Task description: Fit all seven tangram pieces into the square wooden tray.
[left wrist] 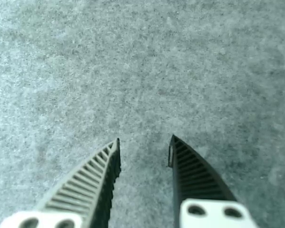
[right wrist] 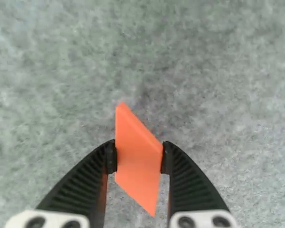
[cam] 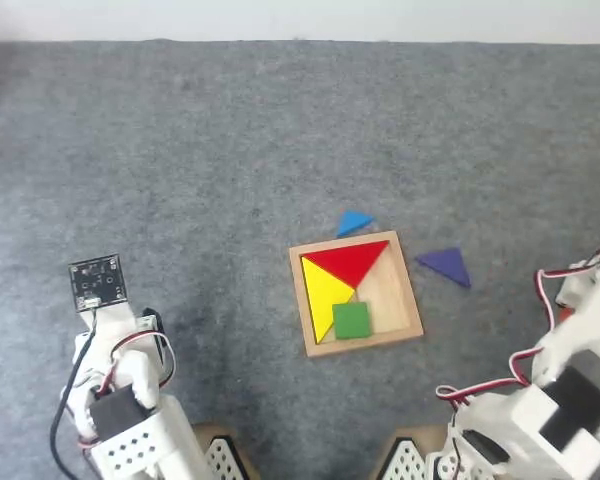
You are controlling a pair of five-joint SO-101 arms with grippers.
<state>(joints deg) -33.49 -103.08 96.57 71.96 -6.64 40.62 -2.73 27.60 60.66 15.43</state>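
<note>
Lighting is bright, even and diffuse, from overhead. The grey felt (cam: pixel 180 150) is uniformly lit and dims slightly toward its far left corner. The wooden tray (cam: pixel 408 310) throws a thin, soft shadow at its near edge. Under the right hand (right wrist: pixel 138 145), the orange piece (right wrist: pixel 137 164) leaves a faint dark patch on the felt.

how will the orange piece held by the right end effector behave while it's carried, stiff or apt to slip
Probably stiff: the orange piece shows flat faces and straight edges in the right end effector. It looks thin, so it is likely light. Pinched only on two narrow edges, it may twist or slip.
</note>
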